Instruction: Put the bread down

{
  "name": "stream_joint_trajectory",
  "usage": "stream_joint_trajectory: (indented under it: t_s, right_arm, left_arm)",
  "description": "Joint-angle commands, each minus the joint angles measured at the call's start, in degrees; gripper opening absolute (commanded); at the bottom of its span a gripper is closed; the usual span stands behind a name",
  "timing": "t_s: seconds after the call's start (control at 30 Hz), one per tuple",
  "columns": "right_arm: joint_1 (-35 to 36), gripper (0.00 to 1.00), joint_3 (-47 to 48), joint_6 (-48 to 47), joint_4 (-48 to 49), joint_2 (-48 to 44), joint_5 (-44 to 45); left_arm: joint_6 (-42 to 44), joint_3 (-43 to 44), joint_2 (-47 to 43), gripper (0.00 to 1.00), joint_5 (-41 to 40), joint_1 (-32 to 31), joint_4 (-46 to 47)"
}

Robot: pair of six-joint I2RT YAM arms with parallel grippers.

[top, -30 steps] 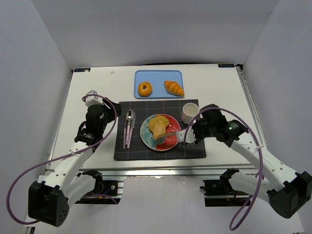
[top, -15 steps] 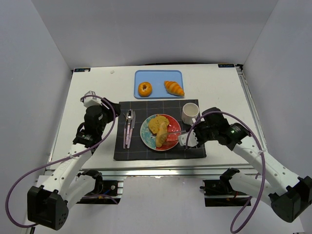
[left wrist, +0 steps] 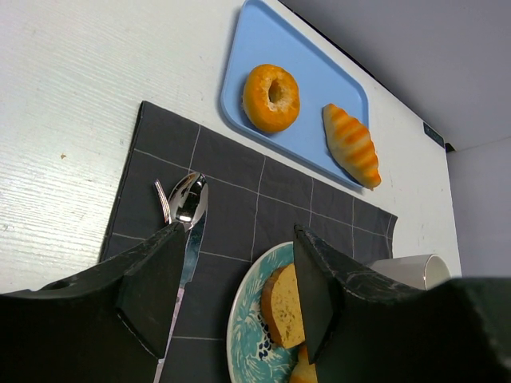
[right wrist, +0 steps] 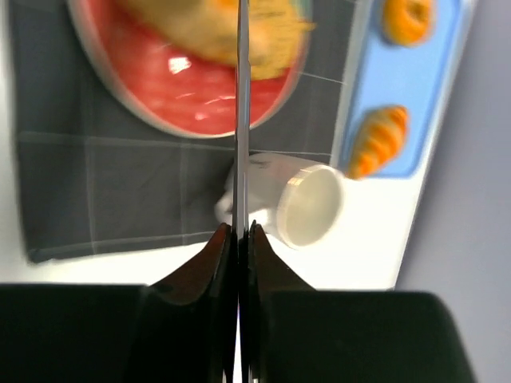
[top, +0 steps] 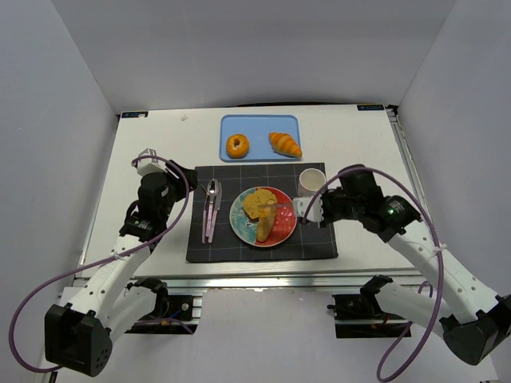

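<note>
Bread (top: pixel 259 211), one square golden slice and one long tan roll, is lying on the round red and blue-green plate (top: pixel 283 231) in the top view. The plate is sitting on the dark checked cloth mat (top: pixel 239 249). The right gripper (top: pixel 302 209) is hovering just beside the plate's right rim, near the white cup (top: pixel 312 183).

In the left wrist view, the left gripper (left wrist: pixel 231 295) is holding its fingers wide apart, with nothing between them.

In the right wrist view, the right fingers are pressing together on a thin silver tool (right wrist: pixel 242 120), seen edge-on and reaching over the plate. The placing is looking done or nearly done. Next, the arm is probably needing to let go of the tool gently, without dragging the bread.
</note>
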Motion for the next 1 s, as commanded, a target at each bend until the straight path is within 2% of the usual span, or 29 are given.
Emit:
stream_joint_trajectory:
  t_s: [0.0,0.03,0.1,0.13,0.27,0.33,0.4,0.5,0.63,0.73,0.77,0.83,0.87,0.97]
  right_arm:
    - [-2.0,0.0,5.3,13.8,6.7,1.4,0.7]
    - [-4.1,0.0,5.3,20.7,9.6,2.6,1.5]
    - [-7.8,0.0,5.0,27.9,12.6,3.5,2.1]
    - [-12.9,0.0,4.9,35.6,16.2,4.7,2.2]
    - [-25.6,0.0,0.9,53.6,28.2,9.0,13.2]
    - [-32.2,0.0,0.5,60.4,30.3,14.1,13.1]
    - [-37.0,0.0,0.5,64.9,30.8,20.1,12.0]
    - [-40.3,0.0,-0.9,70.4,35.1,26.6,12.0]
    - [-40.8,0.0,-3.5,71.7,43.8,32.9,15.3]
    - [-40.8,0.19,-4.1,70.8,46.4,36.8,14.6]
    - [-40.8,0.39,-4.2,70.2,46.7,37.6,14.5]
    - [-41.1,0.56,-4.2,68.2,46.3,39.9,14.6]
    - [-41.2,0.72,-4.1,67.4,46.0,40.5,14.1]
    - [-42.3,0.89,-3.4,64.5,44.0,41.4,11.4]
  left_arm:
    - [0.0,1.4,-0.3,0.66,0.5,0.2,0.7]
    - [0.0,1.6,-0.2,0.65,0.8,0.1,0.8]
    - [0.3,2.0,0.4,0.65,0.9,0.1,0.8]
    - [0.4,2.4,0.5,0.66,1.1,0.2,0.7]
    - [0.8,2.9,1.0,0.65,1.5,0.1,0.8]
    - [0.8,2.7,1.3,0.65,2.0,0.1,1.2]
    - [0.7,2.6,1.6,0.65,2.3,0.1,1.6]
    - [0.6,2.4,1.3,0.65,2.7,0.1,1.6]
    - [0.5,2.2,0.8,0.65,2.9,0.1,1.6]
    - [0.2,1.7,0.6,0.65,3.0,0.2,1.6]
    - [-0.1,1.5,0.5,0.65,3.1,0.2,1.8]
    - [-0.5,0.7,0.4,0.65,3.7,0.2,2.2]
    - [-0.6,0.6,0.6,0.65,4.2,0.1,2.2]
    - [-0.6,0.6,1.7,0.66,6.1,0.1,3.9]
